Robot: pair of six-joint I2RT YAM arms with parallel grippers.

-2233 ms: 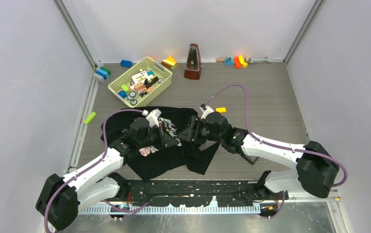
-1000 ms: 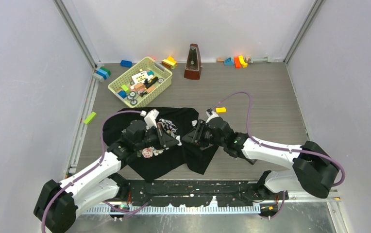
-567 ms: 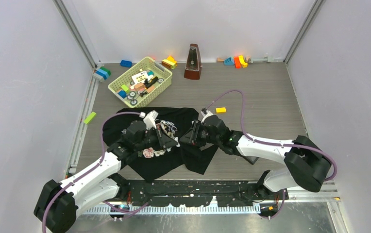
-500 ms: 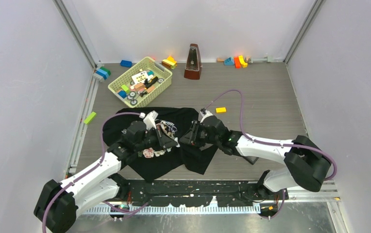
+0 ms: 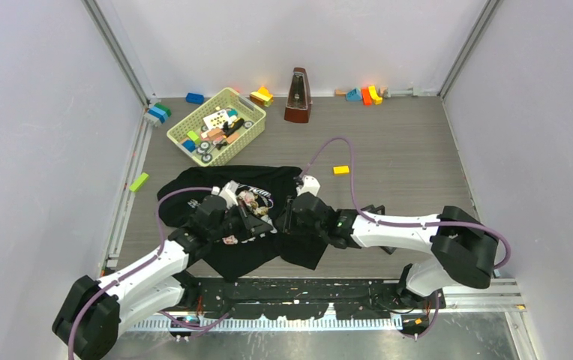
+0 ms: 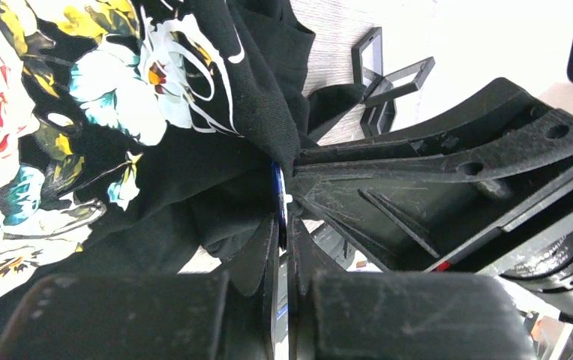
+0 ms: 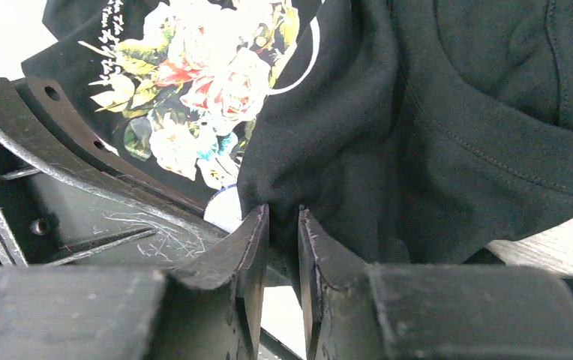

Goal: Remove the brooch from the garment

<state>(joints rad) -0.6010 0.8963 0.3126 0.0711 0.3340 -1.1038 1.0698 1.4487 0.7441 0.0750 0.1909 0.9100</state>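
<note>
— Well, any grip from the left gripper (image 6: 284, 238)?
— Clamped on the brooch (image 6: 277, 191), a blue sliver at a fold of the shirt (image 5: 193, 180), toward 7 o'clock on the table (image 5: 403, 142).
— And from the right gripper (image 7: 283, 214)?
— Not yet, still closing on black cloth of that fold, at 3 o'clock from the left.

The T-shirt (image 5: 250, 259) lies on the worktop (image 5: 403, 150), near the front and left of middle. Behind it, to the left, stands a basket (image 5: 246, 136); a metronome (image 5: 297, 96) stands further back by the rear wall (image 5: 268, 37), toy blocks (image 5: 366, 94) along that wall. One block (image 5: 341, 169) lies right of the T-shirt. The left pincer (image 6: 283, 225) and right pincer (image 7: 283, 211) meet over the T-shirt, the brooch (image 6: 277, 196) at the left one's tip
</note>
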